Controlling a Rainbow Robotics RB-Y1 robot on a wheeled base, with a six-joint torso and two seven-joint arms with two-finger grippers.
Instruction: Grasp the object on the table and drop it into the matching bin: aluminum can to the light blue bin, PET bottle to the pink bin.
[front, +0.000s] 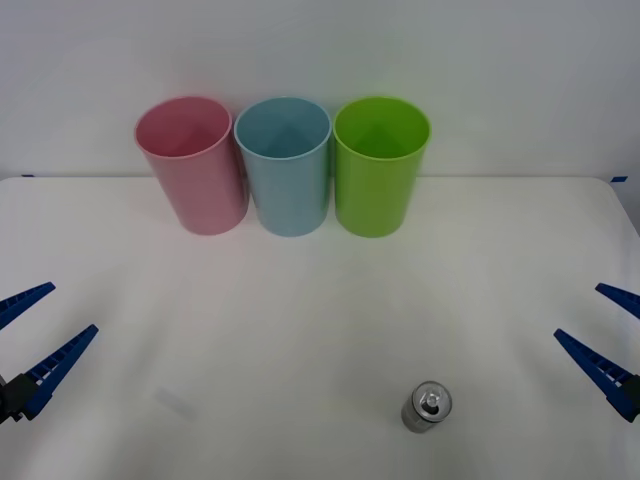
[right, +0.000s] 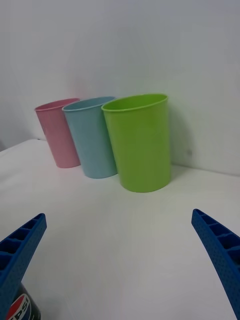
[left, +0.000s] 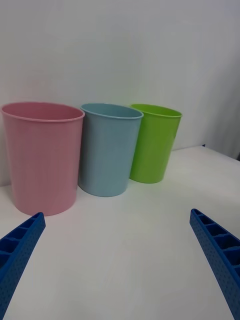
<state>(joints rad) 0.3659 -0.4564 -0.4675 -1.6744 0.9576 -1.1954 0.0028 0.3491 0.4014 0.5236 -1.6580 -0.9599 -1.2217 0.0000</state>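
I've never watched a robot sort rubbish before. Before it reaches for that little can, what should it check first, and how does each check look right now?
1. Can standing upright on the table, nothing touching it: ok.
2. Right hand open, raised at the table's right edge, the nearer hand to the can: ok.
3. Left hand open and holding nothing, at the left edge: ok.
4. Light blue bin upright in the middle of the back row, between the pink bin and the lime green bin: ok.
5. Light blue bin has room inside: ok, it looks empty.
6. Can full or empty: cannot tell.
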